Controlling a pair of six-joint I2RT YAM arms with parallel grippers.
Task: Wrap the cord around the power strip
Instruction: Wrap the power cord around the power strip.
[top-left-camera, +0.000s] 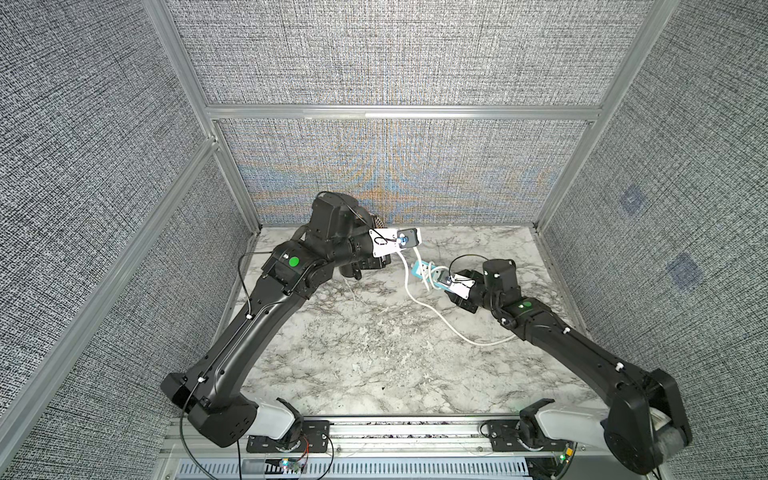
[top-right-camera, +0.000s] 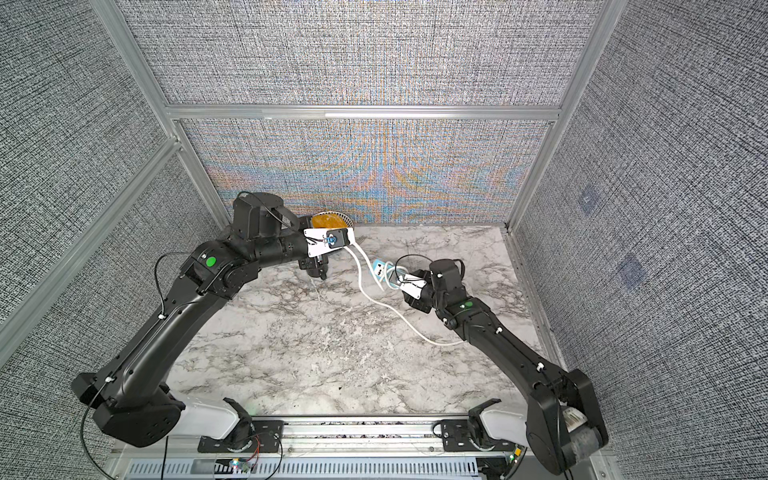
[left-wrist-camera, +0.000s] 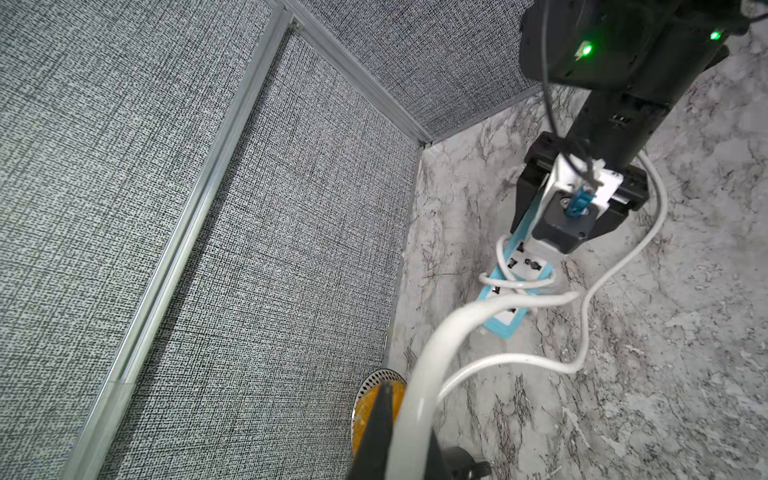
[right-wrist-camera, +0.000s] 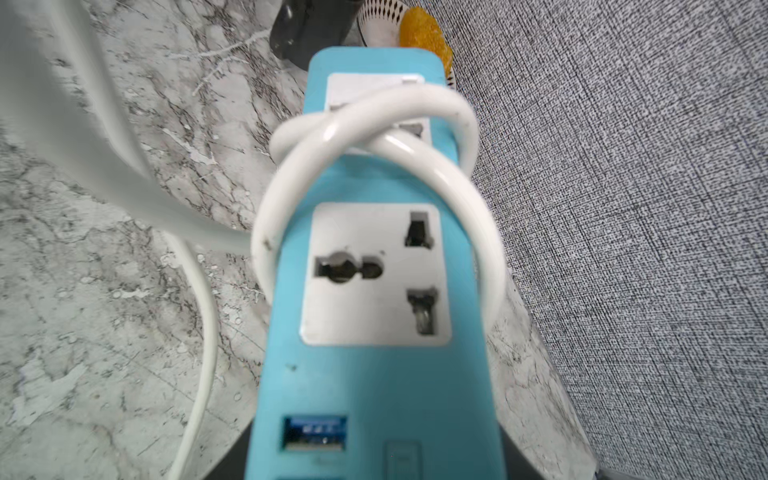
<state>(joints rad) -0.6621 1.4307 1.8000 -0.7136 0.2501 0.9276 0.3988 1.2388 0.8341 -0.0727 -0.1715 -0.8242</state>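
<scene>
The light-blue power strip (right-wrist-camera: 374, 395) is held well above the marble table at the back right. My right gripper (right-wrist-camera: 374, 461) is shut on its USB end. In both top views the strip (top-left-camera: 417, 271) (top-right-camera: 378, 266) pokes out from under the right wrist camera. The white cord (right-wrist-camera: 374, 112) loops twice around the strip near its far socket. One strand rises to my left gripper (left-wrist-camera: 409, 440), which is shut on the cord. The cord's slack (top-left-camera: 440, 316) snakes across the table and passes under the right arm. Its plug is hidden.
A perforated white bowl with orange contents (top-right-camera: 330, 219) sits at the back wall behind the left wrist. A thin white vein runs through the marble under the left arm. Fabric walls with aluminium rails (top-left-camera: 399, 112) close in the back and both sides.
</scene>
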